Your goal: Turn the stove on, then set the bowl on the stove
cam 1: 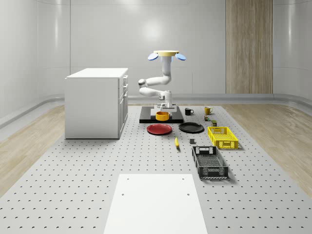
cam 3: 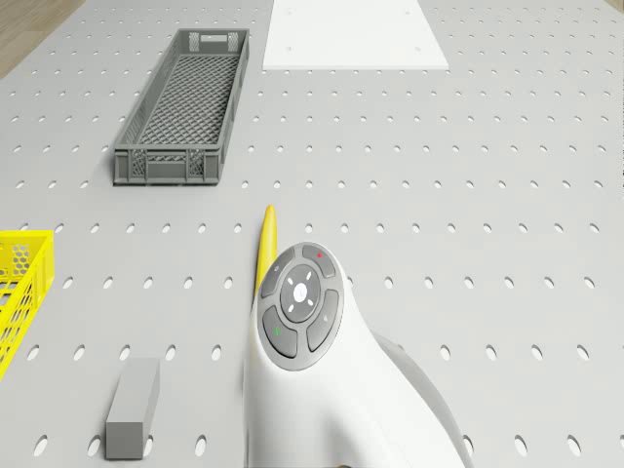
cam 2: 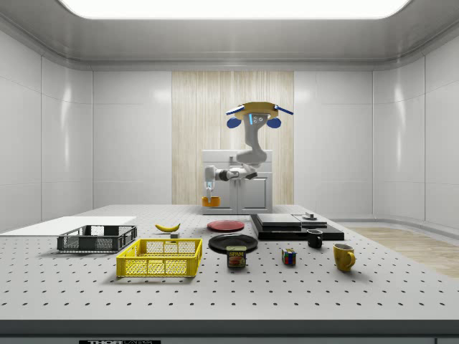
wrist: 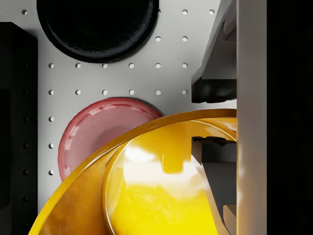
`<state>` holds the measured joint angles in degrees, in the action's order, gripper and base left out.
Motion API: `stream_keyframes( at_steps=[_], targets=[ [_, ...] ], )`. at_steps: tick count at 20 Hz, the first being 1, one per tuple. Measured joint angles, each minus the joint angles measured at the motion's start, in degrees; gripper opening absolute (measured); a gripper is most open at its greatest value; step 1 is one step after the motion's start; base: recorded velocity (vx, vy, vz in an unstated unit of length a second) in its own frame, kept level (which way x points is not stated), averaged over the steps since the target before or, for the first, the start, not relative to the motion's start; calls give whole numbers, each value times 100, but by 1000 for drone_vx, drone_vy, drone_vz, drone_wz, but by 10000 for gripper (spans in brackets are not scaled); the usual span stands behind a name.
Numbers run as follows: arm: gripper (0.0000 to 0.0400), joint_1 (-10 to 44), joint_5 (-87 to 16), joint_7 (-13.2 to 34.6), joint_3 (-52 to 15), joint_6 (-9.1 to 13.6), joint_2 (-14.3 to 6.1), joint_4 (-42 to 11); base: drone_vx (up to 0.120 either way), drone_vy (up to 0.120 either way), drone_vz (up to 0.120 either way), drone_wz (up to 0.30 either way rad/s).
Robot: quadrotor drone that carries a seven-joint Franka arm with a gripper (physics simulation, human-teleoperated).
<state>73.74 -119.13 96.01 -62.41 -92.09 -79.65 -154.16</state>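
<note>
The drone (cam 1: pixel 166 55) hovers above the back of the table, roughly over the black stove (cam 1: pixel 146 118), with its white arm bent down toward the front. My gripper (cam 1: pixel 163 108) is shut on the rim of the orange-yellow bowl (cam 1: pixel 162 116) and holds it in the air. In the side view the bowl (cam 2: pixel 211 202) hangs under the gripper (cam 2: pixel 209 190), left of the stove (cam 2: pixel 294 226). The wrist view shows one finger (wrist: pixel 210 90) outside the bowl (wrist: pixel 146 191) rim and the other inside it. The red plate (wrist: pixel 98 132) lies below, and the stove (wrist: pixel 14 122) edge sits beside it.
A red plate (cam 1: pixel 159 128) and a black plate (cam 1: pixel 191 127) lie in front of the stove. A banana (cam 1: pixel 176 142), a yellow crate (cam 1: pixel 223 137) and a grey crate (cam 1: pixel 209 162) sit nearer the front. A white cabinet (cam 1: pixel 97 102) stands at the whole-scene view's left, mugs (cam 1: pixel 208 110) behind.
</note>
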Motion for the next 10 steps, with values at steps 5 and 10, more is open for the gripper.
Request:
stream_keyframes(
  at_steps=[5, 10],
  targets=[
    [100, 2, 2, 2, -1, -3, -4, 0, -120, 0, 0, 0],
    [100, 4, 4, 3, -1, -7, -7, 1, -120, 0, 0, 0]
  ],
)
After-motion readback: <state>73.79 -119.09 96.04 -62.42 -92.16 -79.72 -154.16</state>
